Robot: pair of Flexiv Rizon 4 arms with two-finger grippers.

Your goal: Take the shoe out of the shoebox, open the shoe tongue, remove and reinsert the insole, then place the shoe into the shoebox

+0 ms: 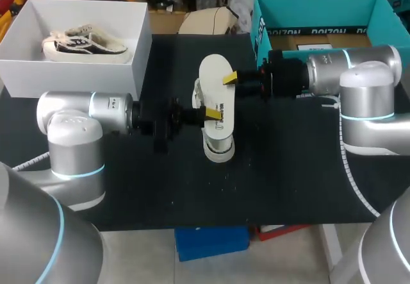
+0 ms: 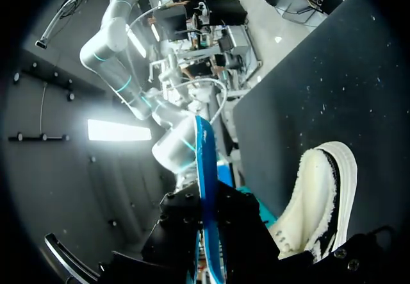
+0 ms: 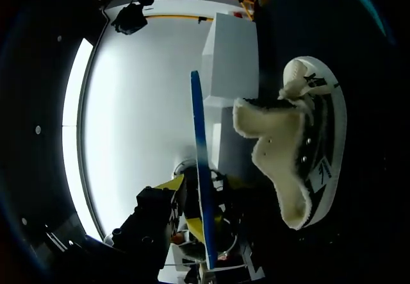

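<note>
The left gripper (image 1: 210,113) is clenched on the insole's (image 1: 214,91) long edge at its 9 o'clock side. The right gripper (image 1: 229,78) is closing on the opposite edge near 2 o'clock, one yellow tip lying on the pale top face. Held only by the left gripper so far, the insole hangs flat and level above the sneaker (image 1: 218,148), probably so it can be lined up with the opening before it goes back in. In the wrist views the insole (image 2: 205,188) shows only as a thin blue edge, and the sneaker (image 3: 301,149) beside it has its fleecy tongue folded wide open. The sneaker stands on the black table (image 1: 288,168) near the centre, heel towards 6 o'clock. At 10 o'clock the white shoebox (image 1: 77,72) holds a second sneaker (image 1: 86,45) on its side. At 1 o'clock a teal box (image 1: 261,21) shows a cardboard-brown floor.
</note>
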